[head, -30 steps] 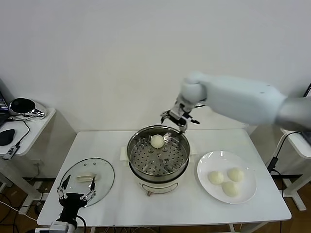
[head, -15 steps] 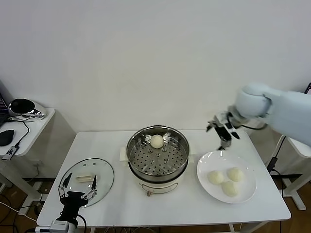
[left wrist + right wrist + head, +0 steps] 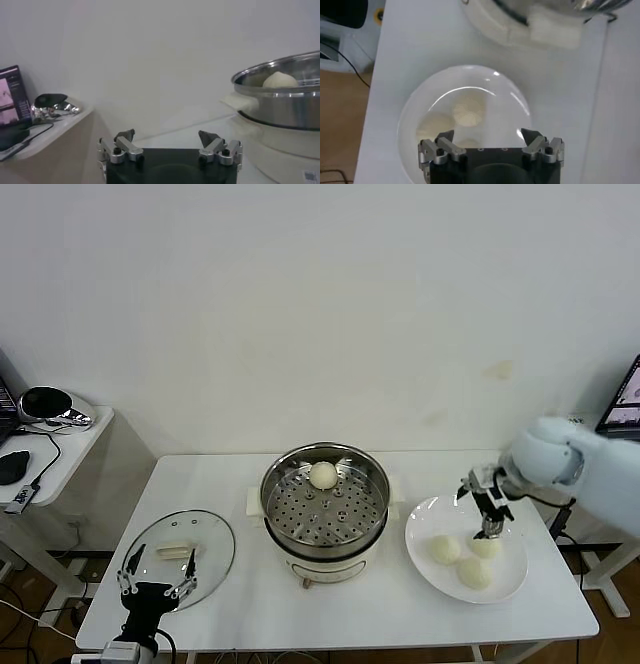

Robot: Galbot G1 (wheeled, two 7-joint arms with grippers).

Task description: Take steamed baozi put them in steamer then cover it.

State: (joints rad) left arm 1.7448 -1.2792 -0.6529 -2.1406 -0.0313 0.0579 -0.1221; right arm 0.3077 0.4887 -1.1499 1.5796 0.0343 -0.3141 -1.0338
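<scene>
right gripper [image 3: 487,519] spread, above plate [image 3: 420,529] near table's right edge | three baozi [image 3: 444,549] on plate, one in steamer [image 3: 325,502] | left gripper [image 3: 157,577] spread, front-left corner by cover [image 3: 180,552]

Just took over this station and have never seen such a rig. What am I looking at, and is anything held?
A two-armed robot at a white table. One picture looks down from its head; the other two come from its wrists. The steamer holds one bun; three buns lie on the plate. The lid lies on the table. The right pincer hangs open over the plate, holding nothing. The left pincer waits open near the lid.
</scene>
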